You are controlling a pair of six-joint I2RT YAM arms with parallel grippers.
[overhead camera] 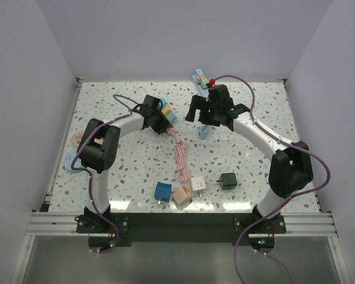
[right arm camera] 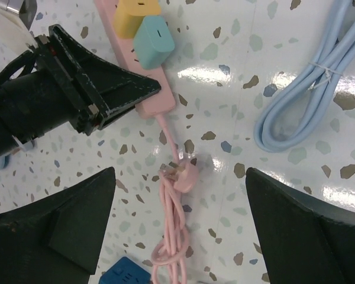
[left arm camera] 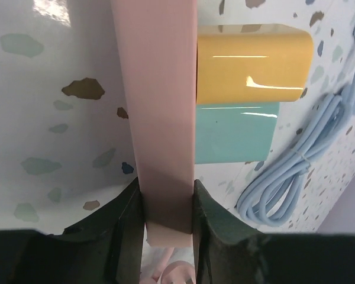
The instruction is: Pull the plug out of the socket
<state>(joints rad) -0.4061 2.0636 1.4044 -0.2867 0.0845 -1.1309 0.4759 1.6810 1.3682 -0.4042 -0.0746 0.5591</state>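
The socket is a pink power strip lying on the speckled table, with a yellow plug and a teal plug seated side by side in it. My left gripper is shut on the strip's cable end, one finger on each long side. In the right wrist view the strip and both plugs, yellow and teal, lie at the upper left. My right gripper hangs open above the strip's coiled pink cable, below and right of the plugs, holding nothing. Overhead, the left gripper and right gripper are close together.
A coiled light-blue cable lies to the right of the strip. A second strip with coloured plugs sits at the back wall. Blue, tan, white and dark green adapters stand near the front edge. More coiled cable lies at the left.
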